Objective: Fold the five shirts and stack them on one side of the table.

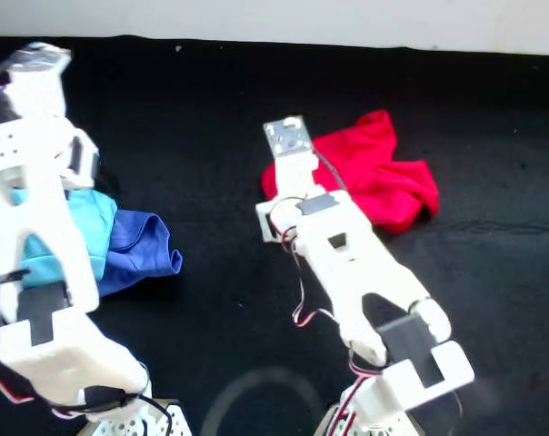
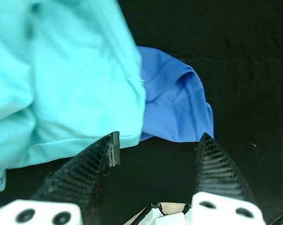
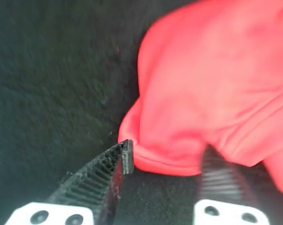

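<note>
The left gripper (image 2: 159,140) is held spread over the cyan shirt (image 2: 62,84) overlapping the blue shirt (image 2: 174,108) on the table's (image 1: 211,109) left side, while the right gripper (image 3: 168,150) is held spread at the crumpled red shirt (image 3: 216,84) mid-table.

R gripper (image 3: 168,152) open, jaws wide apart, w/ rolled edge of red shirt (image 3: 216,84) between them. One ribbed fingertip (image 3: 124,157) sits just at that edge; the other's half lost against the fabric. Black tabletop (image 3: 52,84) beside shirt.

Black cloth-covered table (image 1: 211,109), pale wall (image 1: 347,18) behind
</note>
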You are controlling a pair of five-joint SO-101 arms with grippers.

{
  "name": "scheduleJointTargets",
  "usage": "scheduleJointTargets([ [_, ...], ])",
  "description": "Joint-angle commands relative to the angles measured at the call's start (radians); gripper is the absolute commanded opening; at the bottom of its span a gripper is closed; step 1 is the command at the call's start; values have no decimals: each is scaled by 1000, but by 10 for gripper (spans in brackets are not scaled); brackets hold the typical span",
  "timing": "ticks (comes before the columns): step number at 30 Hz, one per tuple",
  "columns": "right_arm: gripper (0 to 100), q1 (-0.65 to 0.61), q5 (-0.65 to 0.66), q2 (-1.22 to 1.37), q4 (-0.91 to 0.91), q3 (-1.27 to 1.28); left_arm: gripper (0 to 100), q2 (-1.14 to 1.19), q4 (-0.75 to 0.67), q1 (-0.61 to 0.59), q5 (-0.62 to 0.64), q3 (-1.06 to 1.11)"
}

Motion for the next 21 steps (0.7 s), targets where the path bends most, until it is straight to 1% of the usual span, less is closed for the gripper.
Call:
scheduleJointTargets([
  [1, 428, -16, 11, 25, -18, -2, 266, -44, -87, 96, 52, 85],
  [4, 433, -12, 12, 50, -18, -7, 266, -53, -157, 120, 95, 165],
  [8, 426, 7, 11, 65, -18, -7, 266, -53, -166, 117, 97, 206],
  [9, 405, 12, 14, 70, -18, -8, 266, -53, -166, 114, 97, 209],
  [11, 302, 33, 11, 74, -18, -8, 266, -53, -164, 104, 97, 209],
  [14, 42, 70, 11, 70, -19, -12, 266, -54, -164, 96, 97, 208],
  [15, 0, 82, 11, 70, -19, -16, 266, -54, -164, 96, 97, 209],
  [16, 28, 96, 11, 70, -18, -27, 266, -51, -164, 96, 97, 211],
  [17, 34, 113, 11, 70, -18, -35, 266, -48, -164, 97, 97, 211],
  [19, 2, 159, 11, 61, -15, -58, 266, -44, -164, 102, 97, 211],
  [21, 7, 208, 11, 12, -12, -76, 266, -44, -172, 119, 98, 211],
])
